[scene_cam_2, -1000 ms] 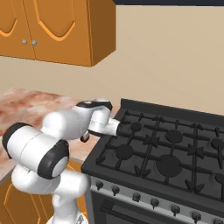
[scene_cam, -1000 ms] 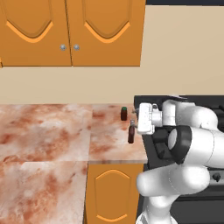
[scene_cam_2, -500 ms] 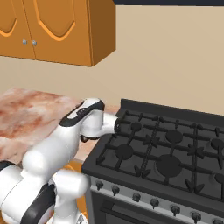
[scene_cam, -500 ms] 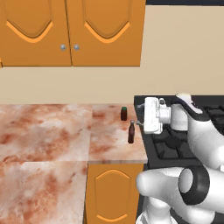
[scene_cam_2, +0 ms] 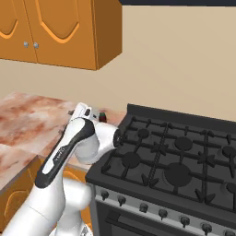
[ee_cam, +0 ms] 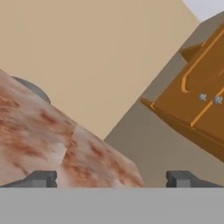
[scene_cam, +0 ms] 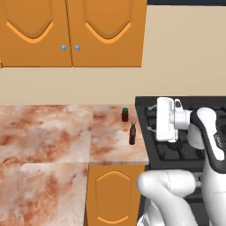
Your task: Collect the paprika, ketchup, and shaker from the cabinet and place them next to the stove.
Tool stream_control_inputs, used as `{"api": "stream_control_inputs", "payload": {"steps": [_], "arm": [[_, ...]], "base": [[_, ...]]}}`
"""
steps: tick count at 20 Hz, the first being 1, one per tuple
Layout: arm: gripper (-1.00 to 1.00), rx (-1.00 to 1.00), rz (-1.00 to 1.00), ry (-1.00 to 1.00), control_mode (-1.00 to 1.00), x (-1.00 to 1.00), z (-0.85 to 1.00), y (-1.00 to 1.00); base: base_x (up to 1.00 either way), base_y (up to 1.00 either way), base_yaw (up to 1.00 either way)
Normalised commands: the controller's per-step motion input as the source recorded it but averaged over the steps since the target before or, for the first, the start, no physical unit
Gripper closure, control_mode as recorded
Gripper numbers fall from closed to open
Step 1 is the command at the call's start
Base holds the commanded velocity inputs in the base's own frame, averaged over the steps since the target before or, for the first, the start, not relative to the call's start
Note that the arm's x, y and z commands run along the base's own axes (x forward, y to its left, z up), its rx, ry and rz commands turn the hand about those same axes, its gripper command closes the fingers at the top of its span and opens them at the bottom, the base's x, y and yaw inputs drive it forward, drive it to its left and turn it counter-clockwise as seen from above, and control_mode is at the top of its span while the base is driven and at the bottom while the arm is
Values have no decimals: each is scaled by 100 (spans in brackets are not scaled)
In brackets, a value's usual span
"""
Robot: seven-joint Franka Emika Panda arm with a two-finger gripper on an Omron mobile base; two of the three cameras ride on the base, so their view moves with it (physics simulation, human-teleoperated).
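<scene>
Since a second ago the arm is pulling back over the stove (scene_cam: 185, 145), leaving the ketchup (scene_cam: 132, 133) standing free on the tabletop (scene_cam: 53, 132); the tool (ee_cam: 111, 179) is carrying nothing, its tips standing wide apart. Paprika (scene_cam: 125, 114) is sitting just behind the ketchup, both near the stove's left edge. Two items look placed, so the shaker run is likely starting: next is reaching back up to the cabinet (scene_cam: 70, 31), whose doors are showing closed. Ketchup is reading slim, dark, narrow-necked; paprika squat with a green lid.
</scene>
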Motion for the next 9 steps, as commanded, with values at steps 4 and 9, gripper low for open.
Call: {"api": "stream_control_inputs", "payload": {"steps": [4,9], "arm": [[-100,-2,-6,-5,-100,-92,45,0],[-100,0,-12,-2,-100,-95,34,0]], "base": [[0,0,0],[0,0,0]]}}
